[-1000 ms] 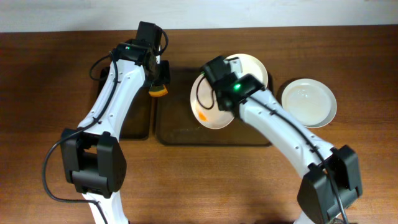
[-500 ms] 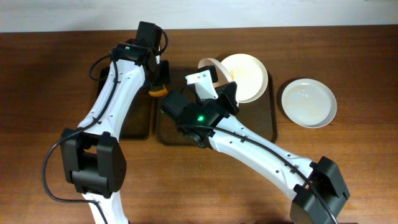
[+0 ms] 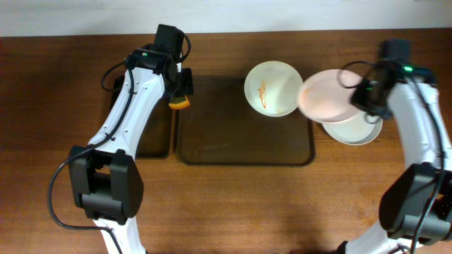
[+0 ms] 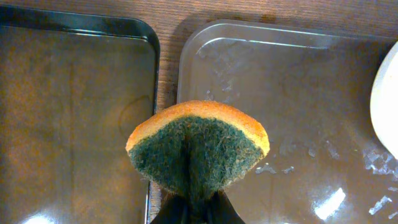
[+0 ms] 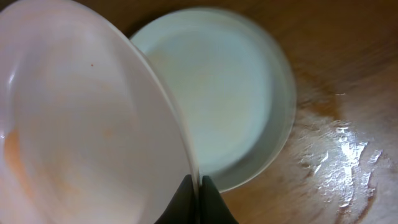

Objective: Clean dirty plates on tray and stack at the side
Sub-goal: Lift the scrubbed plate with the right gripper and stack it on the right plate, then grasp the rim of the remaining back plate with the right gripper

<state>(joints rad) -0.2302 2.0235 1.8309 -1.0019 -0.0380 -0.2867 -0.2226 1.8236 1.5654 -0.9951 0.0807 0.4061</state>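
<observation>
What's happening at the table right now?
The right tool grips a white plate by its rim, tilted, above a plain plate that sits on the table beside the brown tray. The held plate is blurred; a faint orange tinge shows in the wrist view. One plate with orange streaks sits on the tray's far right corner. The left tool holds a sponge over the gap between the brown tray and the black tray.

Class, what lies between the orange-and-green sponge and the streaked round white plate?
Nothing: in the overhead view, only bare large brown rectangular tray separates the orange-and-green sponge from the streaked round white plate.
</observation>
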